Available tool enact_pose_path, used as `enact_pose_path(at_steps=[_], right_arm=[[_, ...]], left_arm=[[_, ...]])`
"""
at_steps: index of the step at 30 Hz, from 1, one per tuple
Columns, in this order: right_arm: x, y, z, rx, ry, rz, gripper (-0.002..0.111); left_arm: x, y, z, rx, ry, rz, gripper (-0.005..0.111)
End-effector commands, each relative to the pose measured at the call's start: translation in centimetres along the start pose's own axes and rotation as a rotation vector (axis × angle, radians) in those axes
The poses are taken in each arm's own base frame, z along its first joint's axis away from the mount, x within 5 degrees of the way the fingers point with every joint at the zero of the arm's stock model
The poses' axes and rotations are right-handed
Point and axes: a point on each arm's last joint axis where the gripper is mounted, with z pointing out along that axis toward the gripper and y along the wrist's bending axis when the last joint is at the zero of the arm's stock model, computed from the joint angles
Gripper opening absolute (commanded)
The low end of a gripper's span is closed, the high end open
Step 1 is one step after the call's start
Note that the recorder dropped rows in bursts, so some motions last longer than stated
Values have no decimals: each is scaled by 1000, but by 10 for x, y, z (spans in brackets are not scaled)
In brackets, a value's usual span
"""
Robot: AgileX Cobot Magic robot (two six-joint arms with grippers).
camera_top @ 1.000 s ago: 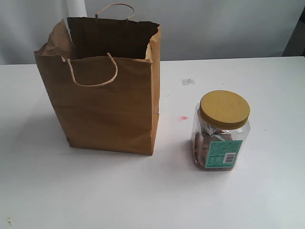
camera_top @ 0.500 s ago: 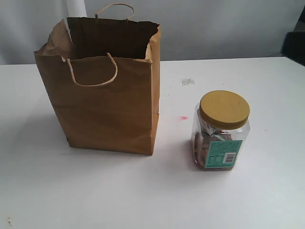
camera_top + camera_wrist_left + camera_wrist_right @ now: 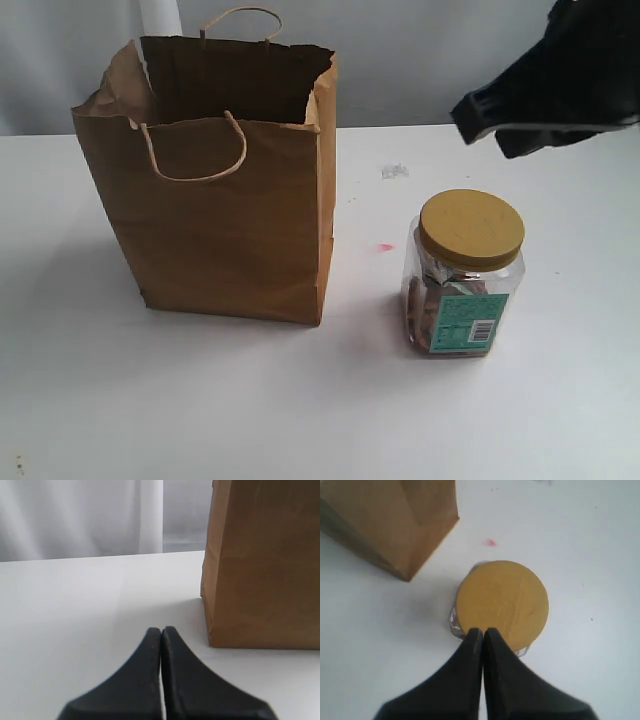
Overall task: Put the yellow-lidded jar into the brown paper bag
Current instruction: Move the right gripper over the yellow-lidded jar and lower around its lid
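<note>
The yellow-lidded jar (image 3: 465,272) stands upright on the white table (image 3: 320,410), right of the brown paper bag (image 3: 215,190). The bag stands open at the top, with its back handle up and its front handle hanging down. My right gripper (image 3: 470,112) enters the exterior view at the upper right, high above and behind the jar. In the right wrist view that gripper (image 3: 483,631) is shut and empty, looking down on the jar's lid (image 3: 502,602), with the bag's corner (image 3: 395,520) beside it. My left gripper (image 3: 161,630) is shut and empty, low over the table beside the bag's wall (image 3: 265,565).
A small pink speck (image 3: 385,247) and a scrap of clear tape (image 3: 394,171) lie on the table between bag and jar. A grey curtain (image 3: 450,50) hangs behind the table's far edge.
My right arm has come into the exterior view from the upper right edge, moving left toward the space above the jar. Bag and jar have not moved.
</note>
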Motion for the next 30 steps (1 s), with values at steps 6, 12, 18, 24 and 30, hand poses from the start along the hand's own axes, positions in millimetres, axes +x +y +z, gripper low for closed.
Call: enact_pose_path(at_steps=[6, 12, 18, 24, 30], right_arm=[[-10, 1, 65, 47, 172, 6, 0], [-10, 2, 67, 46, 172, 7, 0], [-15, 0, 67, 64, 124, -3, 15], [-20, -6, 67, 130, 55, 133, 82], [-20, -6, 67, 130, 55, 135, 105]], left_arm=[[-1, -1, 0, 8, -8, -6, 1], [-1, -1, 0, 8, -8, -6, 1], [-1, -1, 0, 8, -8, -6, 1], [-1, -1, 0, 8, -8, -6, 1], [-1, -1, 0, 8, -8, -6, 1]])
